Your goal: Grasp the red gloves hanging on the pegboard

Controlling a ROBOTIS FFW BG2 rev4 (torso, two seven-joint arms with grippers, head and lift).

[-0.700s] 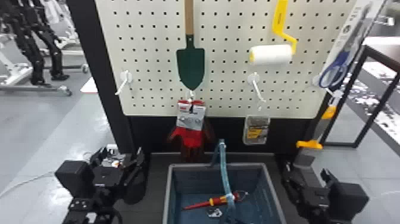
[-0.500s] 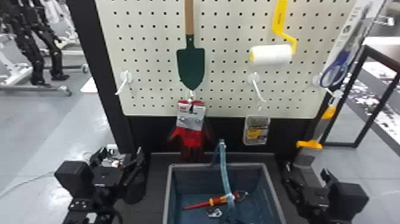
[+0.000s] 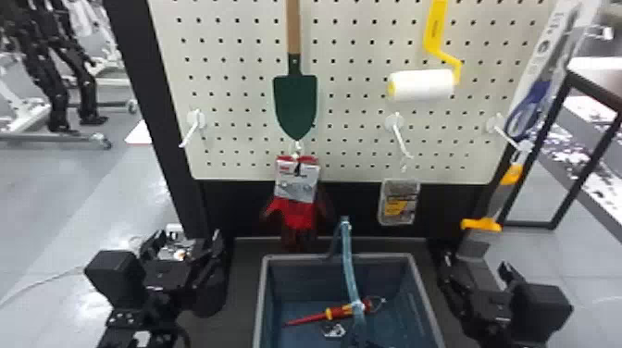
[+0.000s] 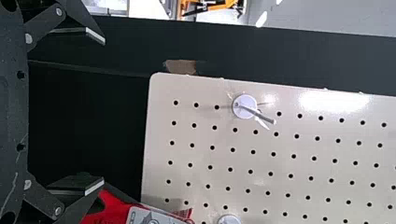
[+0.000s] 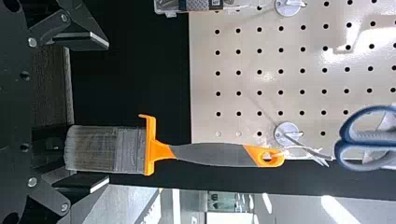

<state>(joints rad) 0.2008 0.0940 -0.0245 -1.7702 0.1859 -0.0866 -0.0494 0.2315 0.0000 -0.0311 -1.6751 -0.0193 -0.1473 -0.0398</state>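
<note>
So the red gloves (image 3: pixel 296 203) are hanging off the middle hook low on the pegboard (image 3: pixel 351 152). They're right under the green trowel (image 3: pixel 295 104) and just above the back rim of the blue bin (image 3: pixel 268 287). The left end effector (image 4: pixel 102 112) sits low beside the bin on the left, fingers spread wide with nothing in them. From its wrist camera the gloves peek in just beside one finger, not between the two. The right end effector (image 5: pixel 108 112) is parked low on the other side, also released, facing the orange-handled paintbrush (image 5: pixel 210 154). My take: the left arm is the obvious pick since it's nearer. I'd line it up first so the gloves sit squarely between the fingers. Then I'd go for the red fabric below the card header, not the card itself, which looks stiff and slippery, and close on both gloves together at the thick part. Watch the trowel tip right above. And the hook: I'd guess it takes a lift up and outward to slide the card off it.
</note>
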